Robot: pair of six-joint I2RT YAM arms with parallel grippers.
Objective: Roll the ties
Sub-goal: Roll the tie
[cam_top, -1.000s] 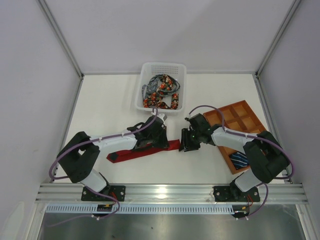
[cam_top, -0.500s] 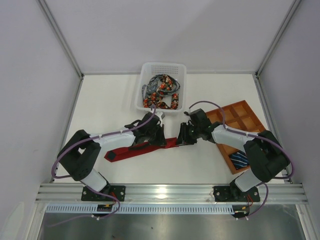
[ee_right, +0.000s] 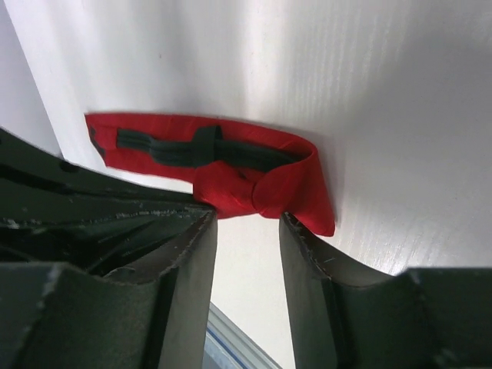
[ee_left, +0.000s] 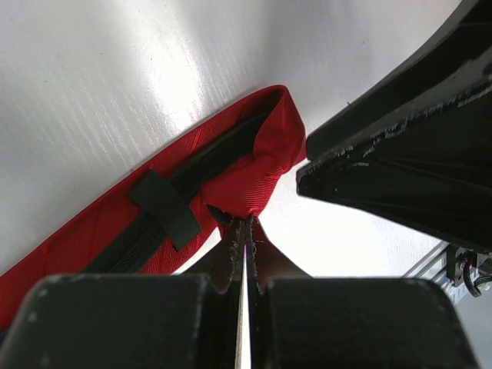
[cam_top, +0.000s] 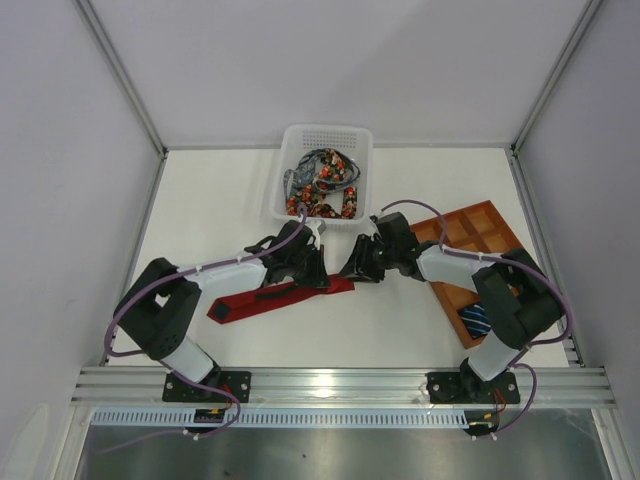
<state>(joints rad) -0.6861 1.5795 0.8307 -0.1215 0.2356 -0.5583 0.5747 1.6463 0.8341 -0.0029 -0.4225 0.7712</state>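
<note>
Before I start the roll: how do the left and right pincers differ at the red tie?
The left pincer is shut, while the right pincer is open. The left pincer pinches the folded end of the red tie. The right pincer holds nothing, and the fold lies just ahead of its gap. Both are low over the table at that same folded end, facing each other.

Bright, even overhead light — glare streaks on the white table [ee_left: 115, 69]; shadows soft; wrist-view foregrounds out of focus.
</note>
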